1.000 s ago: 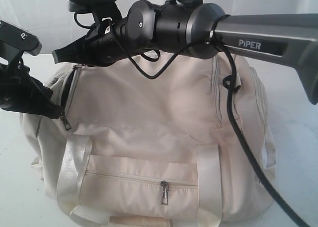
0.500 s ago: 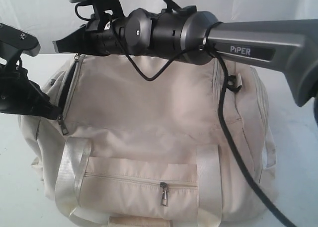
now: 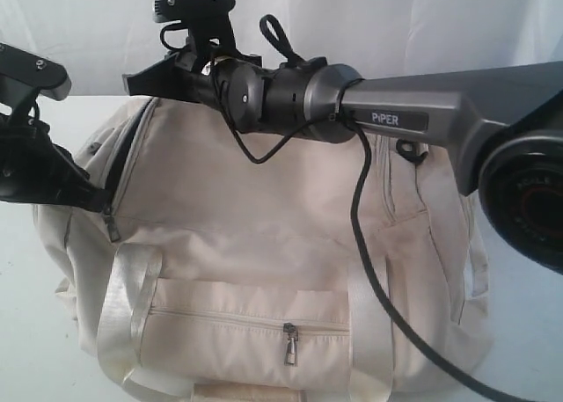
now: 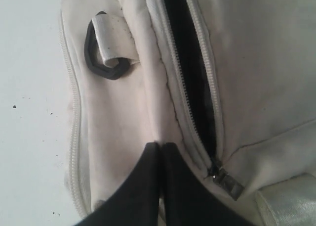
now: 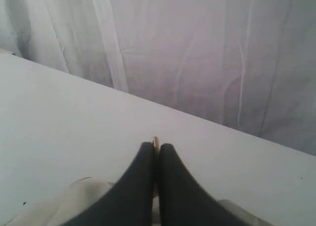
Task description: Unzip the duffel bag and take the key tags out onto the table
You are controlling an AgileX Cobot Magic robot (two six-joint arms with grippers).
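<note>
The duffel bag (image 3: 264,208) lies on the white table (image 3: 26,349) with its end zip partly run open, a dark slit of lining (image 4: 190,63) showing between the teeth, so the step in hand appears to be the unzipping itself. The left gripper (image 3: 95,200) sits low at the bag's end, its jaws pressed together with the tips on the cream fabric just beside the metal zip pull (image 4: 226,180) at the end of the slit and near a black D-ring (image 4: 106,72). Whether a fold of cloth is nipped between them cannot be told. The right gripper (image 3: 132,85) reaches across the middle to the top of that same opening, jaws also together. In its wrist view a small coppery sliver (image 5: 155,140) shows at the tips, possibly a zip pull, though too little is visible to say. The key tags are not in sight in any view and are presumably inside the bag. The next move likely calls for widening the opening enough for a gripper to pass, with one arm steadying the soft fabric so that it does not drag along, then reaching into the lining to find the tags
</note>
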